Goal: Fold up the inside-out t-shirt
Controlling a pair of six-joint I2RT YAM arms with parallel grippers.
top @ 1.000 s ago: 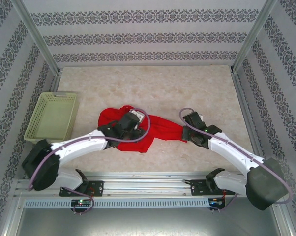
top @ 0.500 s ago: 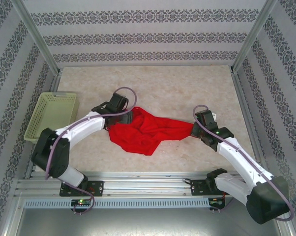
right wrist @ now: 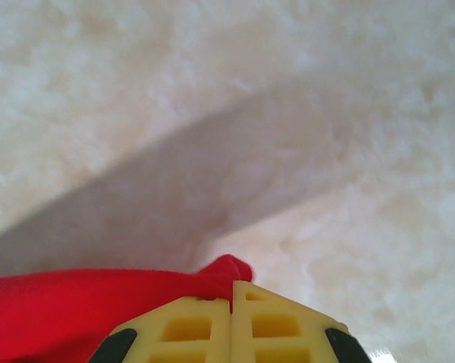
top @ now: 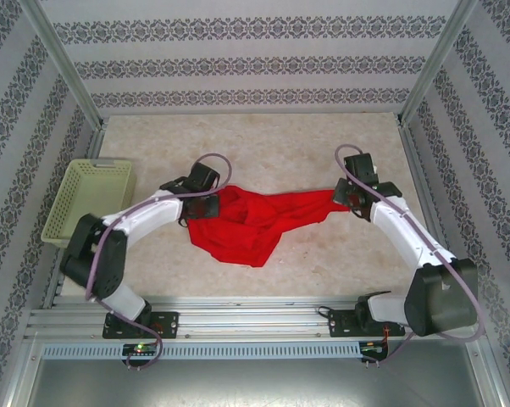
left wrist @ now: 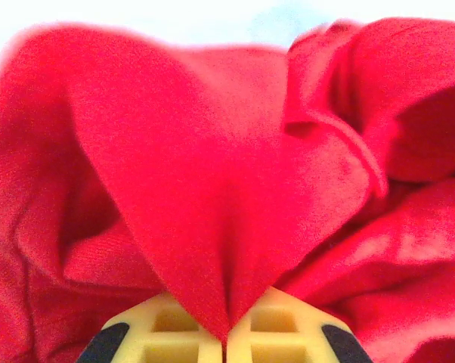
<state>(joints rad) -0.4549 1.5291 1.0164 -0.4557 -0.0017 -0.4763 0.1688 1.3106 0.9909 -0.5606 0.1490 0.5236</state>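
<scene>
The red inside-out t-shirt (top: 255, 222) hangs stretched between both arms over the middle of the table, its bulk sagging in crumpled folds toward the near edge. My left gripper (top: 211, 203) is shut on the shirt's left end; in the left wrist view the red cloth (left wrist: 212, 189) runs down into the closed yellow jaws of that gripper (left wrist: 226, 336). My right gripper (top: 346, 197) is shut on the shirt's right end, pulled out thin. In the right wrist view a small tuft of red cloth (right wrist: 226, 270) sticks out above that gripper's (right wrist: 233, 291) closed jaws.
A pale green basket (top: 91, 200) stands at the table's left edge, close to the left arm. Metal frame posts and patterned walls enclose the beige table (top: 272, 144). The back half of the table lies bare.
The right gripper has pulled its end of the shirt back and to the right, and the left gripper has swung left and back. The shirt is now stretched slightly more than before.
</scene>
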